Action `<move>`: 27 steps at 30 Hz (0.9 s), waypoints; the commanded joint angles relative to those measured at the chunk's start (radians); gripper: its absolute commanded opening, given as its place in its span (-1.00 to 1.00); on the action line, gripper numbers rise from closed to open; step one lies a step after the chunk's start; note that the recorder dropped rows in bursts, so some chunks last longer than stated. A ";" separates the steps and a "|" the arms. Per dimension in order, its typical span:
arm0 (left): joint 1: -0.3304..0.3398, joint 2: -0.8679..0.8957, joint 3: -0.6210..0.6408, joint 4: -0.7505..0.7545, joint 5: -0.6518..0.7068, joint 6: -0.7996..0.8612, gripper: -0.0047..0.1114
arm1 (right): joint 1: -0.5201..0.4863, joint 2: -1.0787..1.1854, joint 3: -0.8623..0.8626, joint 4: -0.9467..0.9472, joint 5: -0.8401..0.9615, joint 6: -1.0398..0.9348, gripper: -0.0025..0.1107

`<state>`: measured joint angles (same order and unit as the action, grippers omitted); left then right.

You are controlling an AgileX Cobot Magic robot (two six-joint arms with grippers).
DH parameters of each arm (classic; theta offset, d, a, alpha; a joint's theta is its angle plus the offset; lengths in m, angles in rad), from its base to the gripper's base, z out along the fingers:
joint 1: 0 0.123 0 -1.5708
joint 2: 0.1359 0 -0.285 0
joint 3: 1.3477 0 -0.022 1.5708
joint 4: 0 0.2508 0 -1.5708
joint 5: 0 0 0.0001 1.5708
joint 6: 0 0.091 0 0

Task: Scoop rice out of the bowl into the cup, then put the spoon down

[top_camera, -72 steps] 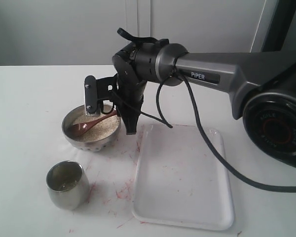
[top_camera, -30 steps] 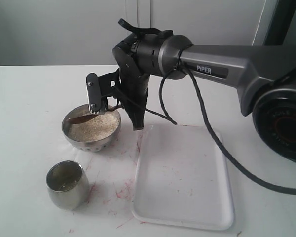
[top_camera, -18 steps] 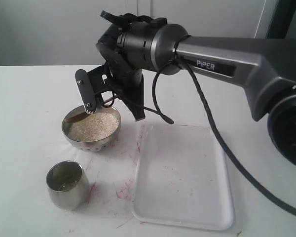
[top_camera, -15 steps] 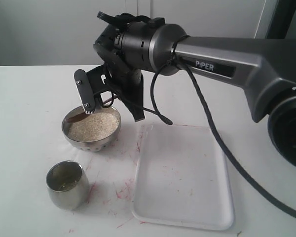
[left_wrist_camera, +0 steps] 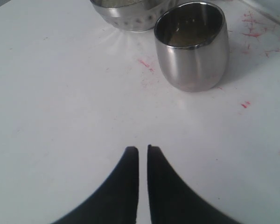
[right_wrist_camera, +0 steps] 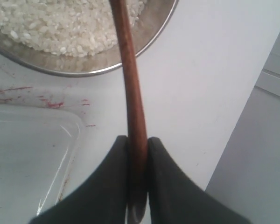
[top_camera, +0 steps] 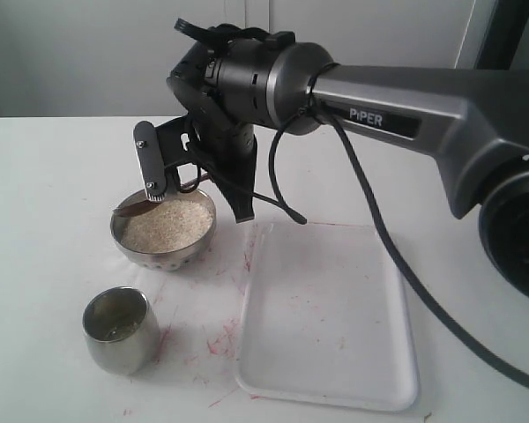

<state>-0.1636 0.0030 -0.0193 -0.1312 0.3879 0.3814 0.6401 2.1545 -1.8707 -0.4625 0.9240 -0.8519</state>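
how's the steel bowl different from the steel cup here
The bowl is wide and shallow; the cup is narrower and taller for its width. The bowl has a dimpled lower band; the cup's sides are smooth. The bowl is heaped with rice; the cup shows no heap. Both are shiny steel and stand upright.

The exterior view looks down at an angle across the table (top_camera: 44, 194), taking in bowl (top_camera: 163, 253), cup (top_camera: 119, 337) and tray (top_camera: 326, 317). The left wrist view sits low, close to the cup; the right looks along the spoon (right_wrist_camera: 130, 84), seemingly steeply downward. All share the bowl.
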 commanded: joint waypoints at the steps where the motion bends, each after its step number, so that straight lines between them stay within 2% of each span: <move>1: -0.005 -0.003 0.007 -0.009 0.025 0.000 -0.67 | 0.002 -0.012 -0.001 0.008 0.009 0.009 -0.96; 18: -0.005 -0.003 0.007 -0.009 0.025 0.000 -0.67 | -0.001 0.021 0.015 0.019 0.043 0.023 -0.96; 27: -0.005 -0.003 0.007 -0.009 0.025 0.000 -0.67 | -0.001 0.021 0.068 -0.043 0.055 0.023 -0.96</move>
<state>-0.1636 0.0030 -0.0193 -0.1312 0.3879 0.3814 0.6401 2.1775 -1.8154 -0.4780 0.9693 -0.8342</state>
